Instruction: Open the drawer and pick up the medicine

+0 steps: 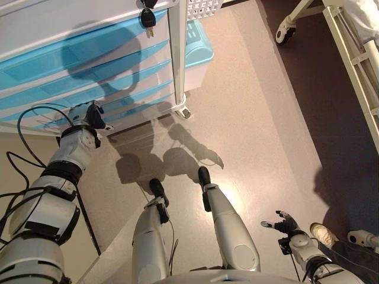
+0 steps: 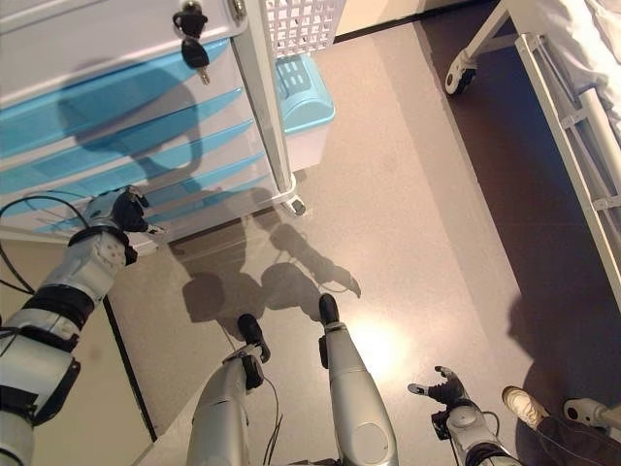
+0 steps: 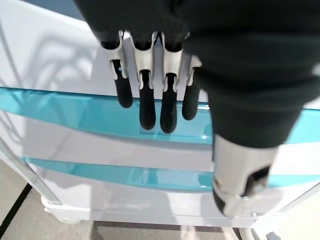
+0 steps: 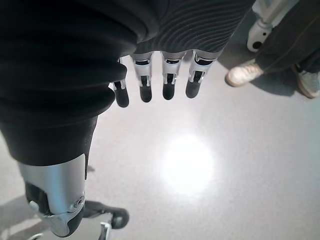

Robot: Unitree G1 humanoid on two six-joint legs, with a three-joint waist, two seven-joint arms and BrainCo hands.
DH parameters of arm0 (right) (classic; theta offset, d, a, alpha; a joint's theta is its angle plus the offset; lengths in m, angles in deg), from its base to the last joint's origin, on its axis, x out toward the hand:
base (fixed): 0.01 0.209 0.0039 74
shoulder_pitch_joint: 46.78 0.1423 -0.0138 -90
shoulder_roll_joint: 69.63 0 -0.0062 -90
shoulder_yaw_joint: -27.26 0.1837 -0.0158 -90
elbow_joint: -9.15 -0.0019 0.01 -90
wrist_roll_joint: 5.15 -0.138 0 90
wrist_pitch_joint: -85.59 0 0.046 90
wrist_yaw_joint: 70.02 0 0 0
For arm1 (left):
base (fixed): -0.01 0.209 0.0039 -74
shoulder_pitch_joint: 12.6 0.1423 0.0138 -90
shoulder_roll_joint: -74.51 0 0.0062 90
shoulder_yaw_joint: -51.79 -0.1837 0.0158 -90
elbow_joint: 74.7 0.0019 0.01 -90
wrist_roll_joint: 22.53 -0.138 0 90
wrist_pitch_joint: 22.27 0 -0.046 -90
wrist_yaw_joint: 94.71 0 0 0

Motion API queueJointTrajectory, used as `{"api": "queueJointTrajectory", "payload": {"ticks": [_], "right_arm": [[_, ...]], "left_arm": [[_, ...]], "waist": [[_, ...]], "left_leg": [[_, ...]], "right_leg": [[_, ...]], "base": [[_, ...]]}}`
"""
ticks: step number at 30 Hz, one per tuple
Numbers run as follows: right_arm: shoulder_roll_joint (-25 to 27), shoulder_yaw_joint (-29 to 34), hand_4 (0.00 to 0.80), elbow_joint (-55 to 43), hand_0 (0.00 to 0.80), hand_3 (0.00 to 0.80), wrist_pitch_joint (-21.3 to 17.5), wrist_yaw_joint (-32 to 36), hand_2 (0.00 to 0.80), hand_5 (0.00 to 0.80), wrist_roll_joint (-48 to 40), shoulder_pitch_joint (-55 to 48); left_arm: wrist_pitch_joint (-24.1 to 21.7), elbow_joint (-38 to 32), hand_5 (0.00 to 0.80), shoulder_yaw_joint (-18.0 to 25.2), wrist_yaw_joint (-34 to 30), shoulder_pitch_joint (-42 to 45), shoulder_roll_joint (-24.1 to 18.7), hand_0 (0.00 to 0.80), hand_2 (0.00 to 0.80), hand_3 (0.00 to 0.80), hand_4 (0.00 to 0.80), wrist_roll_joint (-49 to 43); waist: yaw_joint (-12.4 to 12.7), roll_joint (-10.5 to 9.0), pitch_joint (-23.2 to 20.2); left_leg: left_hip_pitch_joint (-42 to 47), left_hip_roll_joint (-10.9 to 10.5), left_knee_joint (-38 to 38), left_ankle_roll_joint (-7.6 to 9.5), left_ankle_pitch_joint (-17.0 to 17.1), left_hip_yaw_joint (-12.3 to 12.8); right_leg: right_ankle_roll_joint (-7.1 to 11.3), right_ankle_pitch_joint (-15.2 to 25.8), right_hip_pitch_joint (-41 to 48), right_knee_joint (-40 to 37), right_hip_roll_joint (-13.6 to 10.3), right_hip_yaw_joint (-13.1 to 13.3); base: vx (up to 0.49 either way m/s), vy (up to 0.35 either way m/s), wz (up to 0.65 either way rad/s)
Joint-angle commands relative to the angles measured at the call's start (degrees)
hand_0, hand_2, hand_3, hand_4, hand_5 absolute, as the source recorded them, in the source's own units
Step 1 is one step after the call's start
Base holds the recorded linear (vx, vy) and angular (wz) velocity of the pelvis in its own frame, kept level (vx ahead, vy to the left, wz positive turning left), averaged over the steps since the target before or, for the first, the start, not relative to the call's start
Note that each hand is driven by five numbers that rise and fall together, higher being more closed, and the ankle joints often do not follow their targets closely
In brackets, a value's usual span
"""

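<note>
A white drawer cart (image 1: 89,65) with several translucent blue drawer handles stands at the upper left, all its drawers shut. My left hand (image 1: 89,115) is held up against the lower drawers. In the left wrist view its straight fingers (image 3: 150,100) point at one blue handle strip (image 3: 60,107), open and holding nothing; I cannot tell whether they touch it. My right hand (image 1: 287,225) hangs low on the right over the floor, fingers (image 4: 155,85) relaxed and empty. No medicine shows in any view.
A bunch of keys (image 1: 147,18) hangs from the cart's top drawer. Beside the cart are a white basket (image 1: 204,7) and a blue-lidded bin (image 1: 198,50). A bed frame (image 1: 355,59) runs along the right. A person's shoe (image 1: 323,234) rests near my right hand.
</note>
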Motion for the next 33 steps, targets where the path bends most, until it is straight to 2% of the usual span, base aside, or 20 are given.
{"api": "queueJointTrajectory", "payload": {"ticks": [1, 2, 3, 4, 5, 6, 7, 8, 9, 10, 15, 16, 19, 20, 25, 27, 30, 31, 32, 33], "right_arm": [[1.8, 0.3, 0.0, 0.6, 0.0, 0.0, -0.6, -1.1, 0.0, 0.0, -0.8, -3.2], [1.8, 0.2, 0.0, 0.6, 0.0, 0.0, -0.6, -1.1, 0.0, 0.0, -0.8, -3.3], [1.7, 1.0, 0.0, -0.3, 0.0, 0.0, -0.6, -1.1, 0.0, 0.0, -0.6, -4.0], [1.8, 0.9, 0.0, -0.3, 0.0, 0.0, -0.6, -1.1, 0.0, 0.0, -0.6, -4.0], [1.8, 1.7, 0.0, -0.9, 0.0, 0.0, -0.5, -0.9, 0.0, 0.0, -0.6, -4.5], [1.8, 1.7, 0.0, -0.9, 0.0, 0.0, -0.5, -0.9, 0.0, 0.0, -0.6, -4.6], [1.6, 2.8, 0.0, -1.0, 0.0, 0.0, -0.5, -0.3, 0.0, 0.0, -1.2, -5.1], [1.7, 3.5, 0.0, -1.1, 0.0, 0.0, -0.6, 0.1, 0.0, 0.0, -1.5, -5.8], [1.7, 3.5, 0.0, -1.1, 0.0, 0.0, -0.6, 0.1, 0.0, 0.0, -1.5, -5.8], [1.6, 4.6, 0.0, -1.1, 0.0, 0.0, -0.6, 0.2, 0.0, 0.0, -1.4, -6.3], [1.7, 5.8, 0.0, -0.3, 0.0, 0.0, -0.7, 0.9, 0.0, 0.0, -1.0, -7.4], [1.2, 5.9, 0.0, 0.4, 0.0, 0.0, -1.0, 1.1, 0.0, 0.0, -0.8, -7.5], [1.1, 6.0, 0.0, 1.0, 0.0, 0.0, -1.2, 1.1, 0.0, 0.0, -0.3, -8.2], [0.9, 6.1, 0.0, 2.1, 0.0, 0.0, -1.1, 0.9, 0.0, 0.0, 0.3, -8.5], [0.3, 6.3, 0.0, 3.4, 0.0, 0.0, -0.9, 0.6, 0.0, 0.0, 1.1, -9.2], [-0.3, 6.3, 0.0, 4.0, 0.0, 0.0, -0.6, 0.5, 0.0, 0.0, 1.2, -9.5], [-0.9, 6.2, 0.0, 4.7, 0.0, 0.0, -0.4, 0.4, 0.0, 0.0, 1.3, -9.9], [-2.0, 5.7, 0.0, 5.4, 0.0, 0.0, -0.2, 0.2, 0.0, 0.0, 1.2, -9.7], [-2.0, 5.7, 0.0, 5.4, 0.0, 0.0, -0.2, 0.2, 0.0, 0.0, 1.2, -9.7], [-2.8, 5.1, 0.0, 6.5, 0.0, 0.0, 0.2, 0.3, 0.0, 0.0, 1.3, -9.5]], "left_arm": [[-1.9, -4.1, 0.0, 6.5, 4.0, -0.4, -3.6, 0.0, 0.0, 0.0, 0.0, 4.4], [-1.9, -4.1, 0.0, 6.5, 4.0, -0.4, -3.6, 0.0, 0.0, 0.0, 0.0, 4.4], [-3.2, -7.0, 0.0, 9.3, 3.7, 3.6, -3.0, 0.0, 0.0, 0.0, 0.0, 7.6], [-3.1, -7.2, 0.0, 9.6, 3.7, 4.0, -3.1, 0.0, 0.0, 0.0, 0.0, 7.6], [-4.8, -12.1, 0.0, 13.4, 3.0, 9.2, -1.5, 0.0, 0.0, 0.0, 0.0, 12.7], [-4.8, -12.3, 0.0, 13.5, 2.9, 9.5, -1.5, 0.0, 0.0, 0.0, 0.0, 12.7], [-6.4, -15.7, 0.0, 16.9, 2.4, 15.8, 0.3, 0.0, 0.0, 0.0, 0.0, 15.6], [-6.6, -19.5, 0.0, 18.4, 2.1, 19.3, 1.0, 0.0, 0.0, 0.0, 0.0, 15.5], [-6.5, -19.5, 0.0, 18.5, 2.1, 19.4, 1.0, 0.0, 0.0, 0.0, 0.0, 15.5], [-7.5, -21.7, 0.0, 21.2, 1.8, 24.9, 3.3, 0.0, 0.0, 0.0, 0.0, 16.9], [-11.0, -23.4, 0.0, 23.9, -1.6, 33.7, 7.1, 0.0, 0.0, 0.0, 0.0, 22.1], [-12.4, -21.9, 0.0, 24.5, -1.5, 36.3, 10.4, 0.0, 0.0, 0.0, 0.0, 23.9], [-13.2, -20.6, 0.0, 24.6, -3.1, 38.8, 12.5, 0.0, 0.0, 0.0, 0.0, 25.6], [-13.5, -17.7, 0.0, 24.7, -4.4, 40.5, 15.1, 0.0, 0.0, 0.0, 0.0, 27.7], [-13.0, -12.3, 0.0, 23.8, -6.1, 43.4, 18.8, 0.0, 0.0, 0.0, 0.0, 27.3], [-11.9, -6.2, 0.0, 22.4, -6.5, 44.4, 21.5, 0.0, 0.0, 0.0, 0.0, 24.9], [-11.4, -2.0, 0.0, 22.0, -6.8, 45.3, 23.3, 0.0, 0.0, 0.0, 0.0, 23.9], [-10.4, 4.0, 0.0, 21.9, -6.7, 45.6, 25.7, 0.0, 0.0, 0.0, 0.0, 23.1], [-10.5, 4.0, 0.0, 21.9, -6.7, 45.6, 25.7, 0.0, 0.0, 0.0, 0.0, 23.1], [-9.7, 8.0, 0.0, 21.2, -6.7, 45.7, 27.0, 0.0, 0.0, 0.0, 0.0, 21.8]], "waist": [[0.4, 2.19, -5.3], [0.4, 2.2, -5.3], [0.9, 2.34, -5.5], [0.8, 2.41, -5.6], [1.3, 2.15, -5.7], [1.4, 2.62, -5.8], [2.0, 2.49, -6.1], [2.4, 2.69, -6.3], [2.4, 2.69, -6.2], [3.4, 2.91, -6.6], [5.1, 3.56, -7.1], [6.0, 3.66, -7.9], [6.6, 3.97, -8.8], [7.2, 4.25, -9.6], [7.7, 4.53, -12.4], [8.0, 4.46, -14.3], [8.1, 4.26, -15.4], [8.3, 3.92, -16.7], [8.3, 3.93, -16.7], [8.5, 3.55, -18.0]], "left_leg": [[3.1, -3.5, 2.2, 3.55, -8.8, 0.0], [3.1, -3.5, 2.2, 3.55, -8.8, 0.0], [4.0, -3.9, 1.3, 3.41, -8.4, -0.7], [4.0, -3.9, 1.2, 3.41, -8.4, -0.7], [4.3, -4.5, -0.1, 3.56, -6.0, -0.7], [5.0, -4.5, 0.0, 3.21, -7.6, -1.5], [6.0, -5.0, -1.7, 3.35, -5.3, -1.7], [7.1, -5.4, -2.9, 3.17, -4.8, -2.4], [7.1, -5.4, -2.9, 3.17, -4.8, -2.4], [9.4, -6.2, -4.9, 2.92, -4.0, -3.6], [15.3, -7.4, -9.8, 2.32, -1.9, -6.2], [18.4, -7.8, -12.3, 2.03, -0.8, -7.7], [21.0, -8.2, -15.1, 1.7, 0.8, -9.2], [23.5, -8.4, -17.1, 1.53, 1.6, -10.5], [26.8, -8.5, -20.5, 1.14, 3.5, -12.6], [28.9, -8.5, -22.5, 0.86, 4.5, -14.0], [30.0, -8.5, -23.4, 0.78, 4.8, -14.5], [30.9, -8.6, -23.9, 0.75, 5.0, -15.1], [30.9, -8.6, -24.0, 0.75, 5.0, -15.2], [31.9, -8.5, -24.6, 0.77, 4.9, -15.1]], "right_leg": [[3.01, 4.5, 1.6, -7.0, -0.6, -1.7], [3.01, 4.5, 1.7, -7.0, -0.6, -1.7], [2.95, 4.5, 2.7, -7.5, -0.7, -2.3], [2.95, 4.5, 2.7, -7.5, -0.8, -2.3], [2.5, 6.2, 3.7, -8.8, -1.3, -3.2], [2.83, 4.6, 4.4, -8.3, -1.1, -3.2], [2.43, 6.3, 5.7, -9.7, -1.5, -4.0], [2.37, 6.3, 7.0, -10.4, -1.6, -4.4], [2.37, 6.3, 7.0, -10.4, -1.6, -4.4], [2.33, 6.4, 9.6, -11.7, -1.9, -5.4], [2.31, 6.6, 16.5, -14.9, -2.6, -7.6], [2.32, 6.6, 20.1, -16.7, -2.8, -8.9], [2.2, 6.6, 23.0, -18.5, -3.1, -10.5], [2.17, 6.2, 25.9, -19.9, -3.2, -12.0], [2.05, 6.0, 30.0, -22.2, -3.4, -14.6], [2.13, 5.9, 32.7, -23.6, -3.4, -16.4], [2.03, 5.6, 34.3, -24.3, -3.3, -16.9], [1.98, 5.5, 35.5, -24.7, -3.2, -17.5], [1.98, 5.5, 35.5, -24.8, -3.2, -17.5], [2.08, 5.5, 36.8, -25.5, -3.2, -17.9]], "base": [[0.026, -0.028, 0.05], [0.037, -0.053, 0.02], [0.022, -0.031, 0.03], [-0.056, -0.104, 0.06], [0.016, -0.044, 0.08], [-0.043, -0.112, 0.18], [0.061, -0.06, 0.21], [-0.032, -0.088, 0.38], [0.073, -0.06, 0.3], [0.047, -0.04, 0.32], [0.096, -0.054, 0.33], [0.065, -0.04, 0.37], [0.085, -0.067, 0.51], [0.056, -0.051, 0.58], [0.052, -0.032, 0.39], [0.038, -0.019, 0.37], [0.036, -0.003, 0.34], [0.021, -0.002, 0.19], [0.06, -0.008, 0.19], [0.04, -0.006, 0.14]]}}
